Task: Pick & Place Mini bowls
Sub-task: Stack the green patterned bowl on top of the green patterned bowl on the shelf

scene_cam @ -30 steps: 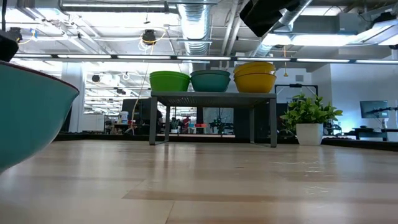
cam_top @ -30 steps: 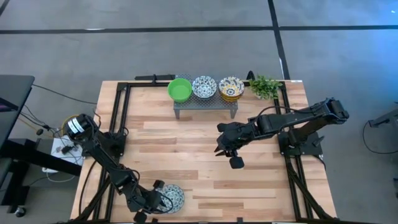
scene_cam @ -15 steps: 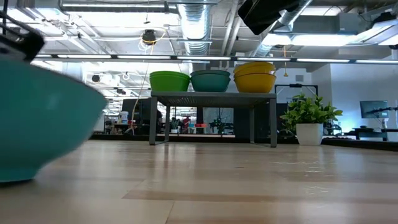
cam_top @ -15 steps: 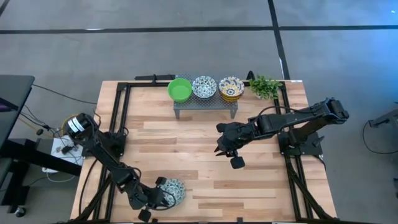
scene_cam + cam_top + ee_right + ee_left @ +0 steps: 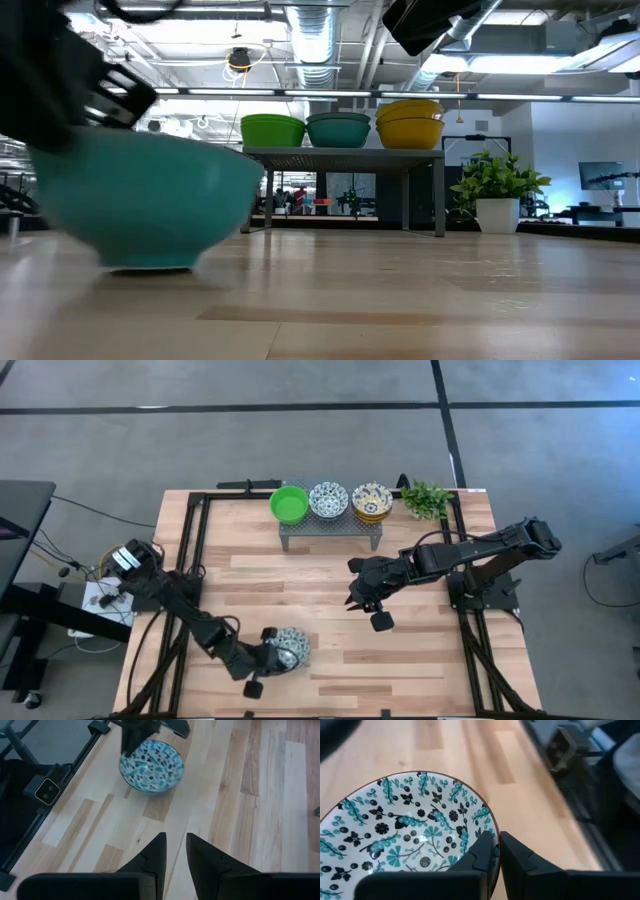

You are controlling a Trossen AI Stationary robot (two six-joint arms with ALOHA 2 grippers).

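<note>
My left gripper (image 5: 272, 658) is shut on a white bowl with blue pattern (image 5: 290, 647), near the table's near edge, left of centre. In the low view that bowl (image 5: 145, 205) shows its teal outside. My right gripper (image 5: 364, 600) hovers open over the table's right middle, touching nothing. Its wrist view shows the held bowl (image 5: 151, 765) ahead. On the grey rack (image 5: 330, 528) at the far edge stand the green bowls (image 5: 289, 505), a blue-pattern bowl (image 5: 328, 499) and stacked yellow-pattern bowls (image 5: 372, 501). My left gripper pinches the bowl's rim (image 5: 492, 831) on its near-left side, one finger (image 5: 482, 854) inside the bowl and the other (image 5: 522, 860) outside. The fingers come slanting from the table's near-left. The bowl sits upright, its foot (image 5: 150, 266) at table level; whether it touches I cannot tell.
A small leafy plant (image 5: 427, 498) in a white pot stands right of the rack at the far right corner. Black frame rails (image 5: 190, 550) run along the table's left and right sides. Bare wood (image 5: 300, 585) lies between the rack and the held bowl.
My left gripper has carried the blue-pattern bowl toward the table's right and a little away from the near edge, keeping its hold. In the low view the bowl has moved from the picture's left edge inward and looks smaller. My right arm has kept still.
</note>
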